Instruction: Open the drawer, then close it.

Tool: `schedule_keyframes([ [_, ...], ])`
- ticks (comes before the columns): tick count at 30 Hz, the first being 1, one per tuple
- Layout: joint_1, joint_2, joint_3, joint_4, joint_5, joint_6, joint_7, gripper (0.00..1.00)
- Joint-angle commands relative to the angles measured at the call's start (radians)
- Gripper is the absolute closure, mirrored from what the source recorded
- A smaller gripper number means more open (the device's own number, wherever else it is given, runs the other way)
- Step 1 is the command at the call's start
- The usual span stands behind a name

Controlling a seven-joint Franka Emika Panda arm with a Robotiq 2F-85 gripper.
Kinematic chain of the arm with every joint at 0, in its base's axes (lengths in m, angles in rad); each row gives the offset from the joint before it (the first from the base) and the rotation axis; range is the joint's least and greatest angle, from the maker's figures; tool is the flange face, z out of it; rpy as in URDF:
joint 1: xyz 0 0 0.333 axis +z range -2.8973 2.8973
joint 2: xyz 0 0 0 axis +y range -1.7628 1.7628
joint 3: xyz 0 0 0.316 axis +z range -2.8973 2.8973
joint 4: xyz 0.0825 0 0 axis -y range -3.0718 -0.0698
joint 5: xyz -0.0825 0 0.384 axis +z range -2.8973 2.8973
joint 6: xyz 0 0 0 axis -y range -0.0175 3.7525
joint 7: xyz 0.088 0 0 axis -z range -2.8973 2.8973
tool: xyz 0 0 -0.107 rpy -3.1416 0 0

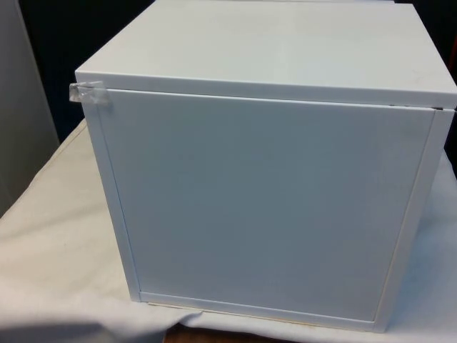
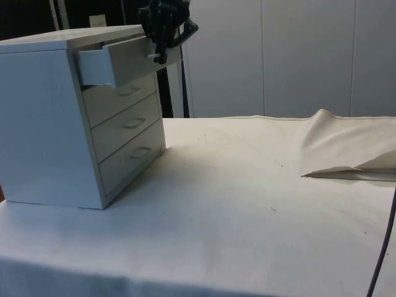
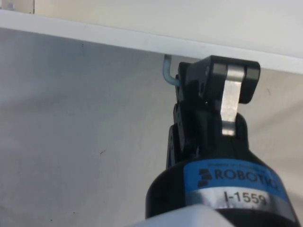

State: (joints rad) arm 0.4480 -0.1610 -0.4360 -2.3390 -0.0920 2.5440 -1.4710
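At the desk's [image 2: 247,204] nine o'clock end in the side view stands a white chest [image 2: 43,124] of four drawers, its back panel turned to the front camera [image 1: 264,200]. Its top drawer [image 2: 114,62] is pulled partway out, standing proud of the three below, which sit flush. The claw [image 2: 162,52] is at the drawer's front face, at about one o'clock from the chest's middle. In the wrist view the claw [image 3: 201,87] is closed on the handle [image 3: 168,71], a thin bent metal bar whose one end shows at ten o'clock of the fingers [image 3: 229,97]; the jaws look nearly shut, with only the slim bar between them.

The drawer looks like stiff painted board or sheet, light and empty-seeming, so it should slide with little force, though it may bind if pulled or pushed off its line of travel. The handle is hard, smooth and narrow, so it could slip in the pads; holding at its middle and moving straight along the runners seems the safest course. The chest itself appears light enough to shift on the cloth if the drawer jams. Opening looks partly done; closing is not yet done.
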Motion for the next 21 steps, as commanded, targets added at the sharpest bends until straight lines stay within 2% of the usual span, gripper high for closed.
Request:
schedule_keyframes([
  [1,-0.004,-0.029,0.010,-0.026,-0.027,0.003,0.022,1.00],
  [6,-0.004,-0.063,0.013,-0.062,-0.037,0.001,0.027,1.00],
  [7,0.000,-0.041,0.002,-0.043,-0.016,0.000,0.009,1.00],
  [8,-0.004,-0.067,0.013,-0.067,-0.037,0.001,0.026,1.00],
  [14,-0.005,-0.098,0.016,-0.099,-0.038,-0.002,0.024,1.00],
  [16,0.000,-0.079,0.005,-0.083,-0.018,0.001,0.009,1.00],
  [17,-0.005,-0.104,0.016,-0.105,-0.038,-0.003,0.023,1.00],
  [21,-0.004,-0.113,0.018,-0.113,-0.035,-0.014,0.021,1.00],
])
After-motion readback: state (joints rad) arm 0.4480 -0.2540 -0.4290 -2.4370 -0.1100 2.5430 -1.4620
